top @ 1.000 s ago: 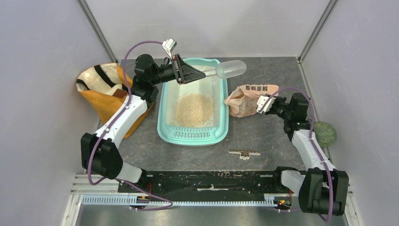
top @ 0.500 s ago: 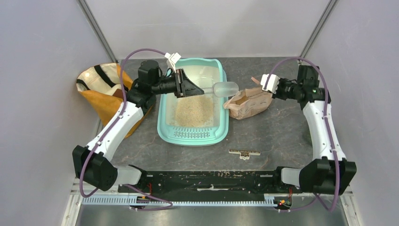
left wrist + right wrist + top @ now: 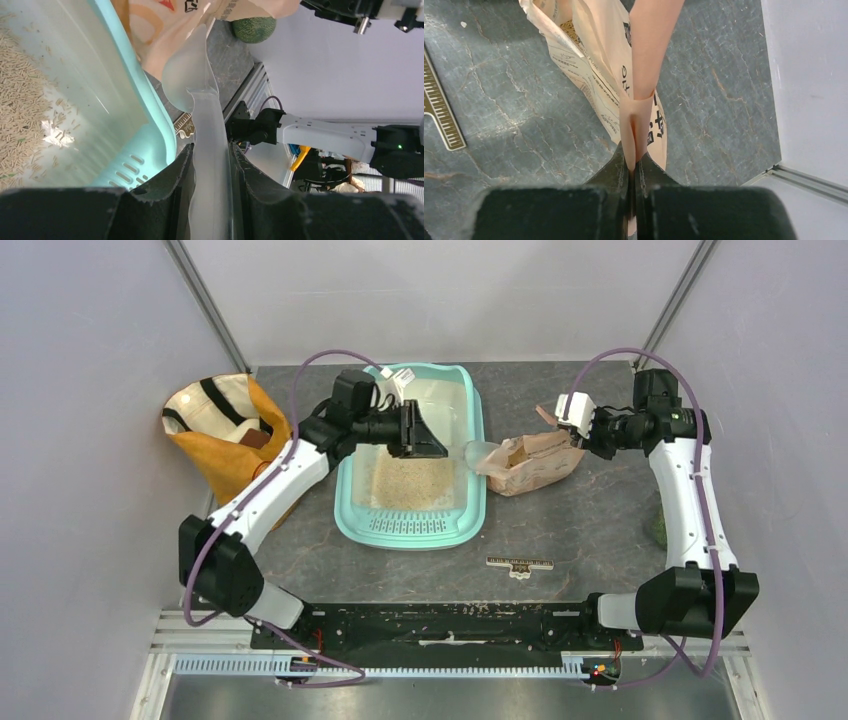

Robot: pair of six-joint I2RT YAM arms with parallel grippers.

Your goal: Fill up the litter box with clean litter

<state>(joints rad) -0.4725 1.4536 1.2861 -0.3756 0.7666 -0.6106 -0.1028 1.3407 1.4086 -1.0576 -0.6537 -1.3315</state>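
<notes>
Litter box point(image 3: 410, 540): mid-table, grate end toward your arm bases. It holds the clean litter point(image 3: 410, 480), one tan heap in its near half; the far floor shows pale.
Paper bag point(image 3: 535, 462): lies just right of the box's rim, mouth toward it; tan granules show inside.
Scoop point(image 3: 202, 110): translucent, with its bowl at the bag's mouth.
Left gripper point(image 3: 212, 160): your fingers clamp the scoop's handle.
Right gripper point(image 3: 634, 162): your fingers are pressed tight on a fold of the bag's paper.
Orange bag point(image 3: 228, 465): open, left of the box; contents unclear.
Room: ruler point(image 3: 519, 564) lies on the dark tabletop point(image 3: 580, 530) between the grate and your arm bases.
Writing: dark print on the paper bag, unreadable.
</notes>
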